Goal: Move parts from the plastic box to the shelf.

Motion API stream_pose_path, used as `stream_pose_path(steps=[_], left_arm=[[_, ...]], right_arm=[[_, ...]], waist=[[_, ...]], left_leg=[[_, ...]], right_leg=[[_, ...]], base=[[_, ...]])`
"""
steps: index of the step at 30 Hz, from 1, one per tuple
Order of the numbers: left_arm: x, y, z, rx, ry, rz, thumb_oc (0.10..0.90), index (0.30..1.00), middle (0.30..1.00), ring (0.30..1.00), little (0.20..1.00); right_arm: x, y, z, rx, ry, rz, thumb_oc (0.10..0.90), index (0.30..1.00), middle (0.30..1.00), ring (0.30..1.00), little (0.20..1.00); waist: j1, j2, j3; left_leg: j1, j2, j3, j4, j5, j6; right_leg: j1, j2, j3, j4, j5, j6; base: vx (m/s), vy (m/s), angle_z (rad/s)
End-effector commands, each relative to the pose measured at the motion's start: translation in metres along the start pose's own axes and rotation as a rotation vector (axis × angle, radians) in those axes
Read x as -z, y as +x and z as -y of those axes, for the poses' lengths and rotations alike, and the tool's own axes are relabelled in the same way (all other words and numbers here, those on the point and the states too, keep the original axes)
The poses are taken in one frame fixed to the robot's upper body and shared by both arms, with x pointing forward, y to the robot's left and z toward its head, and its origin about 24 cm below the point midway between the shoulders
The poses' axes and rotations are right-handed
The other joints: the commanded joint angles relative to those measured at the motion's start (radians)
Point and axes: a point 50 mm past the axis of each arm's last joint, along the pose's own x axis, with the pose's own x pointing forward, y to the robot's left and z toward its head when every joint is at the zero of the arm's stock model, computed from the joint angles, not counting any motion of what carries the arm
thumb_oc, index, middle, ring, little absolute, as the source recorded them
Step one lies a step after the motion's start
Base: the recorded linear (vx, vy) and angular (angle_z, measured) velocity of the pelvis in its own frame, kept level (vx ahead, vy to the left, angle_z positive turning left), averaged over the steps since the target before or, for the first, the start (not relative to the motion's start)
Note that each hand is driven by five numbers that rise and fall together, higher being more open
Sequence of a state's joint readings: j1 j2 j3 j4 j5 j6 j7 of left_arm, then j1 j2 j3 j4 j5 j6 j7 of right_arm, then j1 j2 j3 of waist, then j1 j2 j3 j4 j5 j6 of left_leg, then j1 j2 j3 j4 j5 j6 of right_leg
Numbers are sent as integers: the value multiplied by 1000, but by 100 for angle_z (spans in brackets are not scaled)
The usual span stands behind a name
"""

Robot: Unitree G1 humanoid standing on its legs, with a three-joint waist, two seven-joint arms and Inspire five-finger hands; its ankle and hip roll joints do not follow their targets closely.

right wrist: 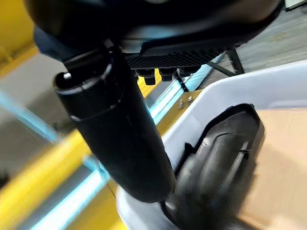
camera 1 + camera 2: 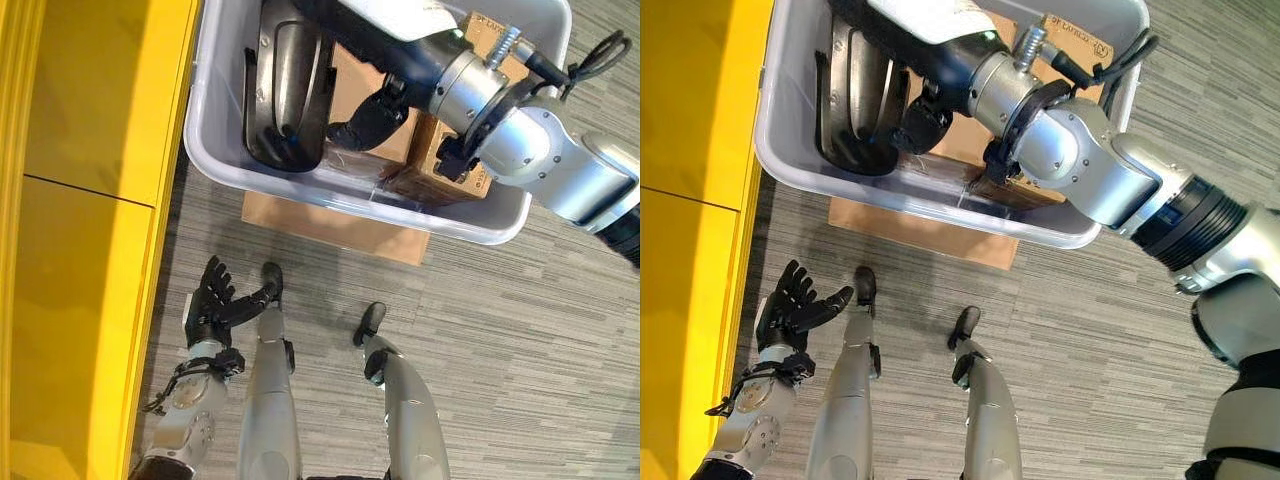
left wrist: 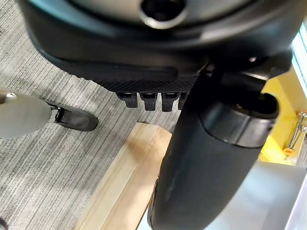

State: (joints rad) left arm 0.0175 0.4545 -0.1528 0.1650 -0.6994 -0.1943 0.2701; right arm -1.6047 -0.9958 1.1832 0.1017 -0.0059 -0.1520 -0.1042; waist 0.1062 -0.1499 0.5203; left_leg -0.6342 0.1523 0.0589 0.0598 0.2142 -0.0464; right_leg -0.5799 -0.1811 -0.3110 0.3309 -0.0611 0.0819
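Note:
A grey plastic box (image 2: 214,158) stands on a cardboard box beside the yellow shelf (image 2: 90,200). Inside it, at its left end, a black curved part (image 2: 285,85) lies flat, and brown cardboard boxes (image 2: 440,150) lie to its right. My right hand (image 2: 368,120) reaches sideways above the box, just right of the black part and close to it, with its thumb (image 1: 115,134) straight and nothing in its grasp. The right wrist view shows the black part (image 1: 220,163) just past the thumb. My left hand (image 2: 212,305) hangs low by the shelf's edge, fingers spread, holding nothing.
The box rests on a thick cardboard (image 2: 330,225) box that sticks out at its near side. The yellow shelf runs along the whole left side. Grey striped carpet (image 2: 520,330) lies open to the right and in front of the box.

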Motion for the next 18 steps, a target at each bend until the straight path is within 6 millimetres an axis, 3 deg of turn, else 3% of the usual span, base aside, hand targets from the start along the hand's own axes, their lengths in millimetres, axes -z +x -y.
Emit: stream_pose_path(steps=[1,7,8,12,18], left_arm=[[-30,-4,5,82,29,156,900,1000,1000,1000,1000],[-29,-4,4,82,31,152,900,1000,1000,1000,1000],[-32,-4,-1,75,48,159,900,1000,1000,1000,1000],[-36,-4,-10,59,78,166,900,1000,1000,1000,1000],[-42,-5,-20,43,117,176,900,1000,1000,1000,1000]], right_arm=[[-25,-1,62,39,-363,138,900,1000,1000,1000,1000],[-25,-1,63,-43,-504,138,900,1000,1000,1000,1000],[-28,-1,65,-50,-559,153,900,1000,1000,1000,1000],[-39,-1,67,-70,-677,199,900,1000,1000,1000,1000],[-29,-2,66,-112,-793,155,900,1000,1000,1000,1000]], waist=[[24,-12,-1],[25,-14,-1],[28,-32,-1],[33,-63,-7],[42,-101,-10]], left_leg=[[125,24,-34,78,-219,-39],[125,22,-35,77,-220,-39],[124,21,-37,77,-220,-40],[114,19,-42,76,-220,-40],[105,15,-47,77,-220,-41]], right_leg=[[124,-4,46,-106,57,66],[124,-4,45,-106,54,67],[124,-3,44,-106,53,67],[119,-5,45,-105,49,68],[113,-4,41,-101,44,68]], base=[[21,-1,6],[11,4,4],[0,0,0],[0,0,0],[11,3,5]])
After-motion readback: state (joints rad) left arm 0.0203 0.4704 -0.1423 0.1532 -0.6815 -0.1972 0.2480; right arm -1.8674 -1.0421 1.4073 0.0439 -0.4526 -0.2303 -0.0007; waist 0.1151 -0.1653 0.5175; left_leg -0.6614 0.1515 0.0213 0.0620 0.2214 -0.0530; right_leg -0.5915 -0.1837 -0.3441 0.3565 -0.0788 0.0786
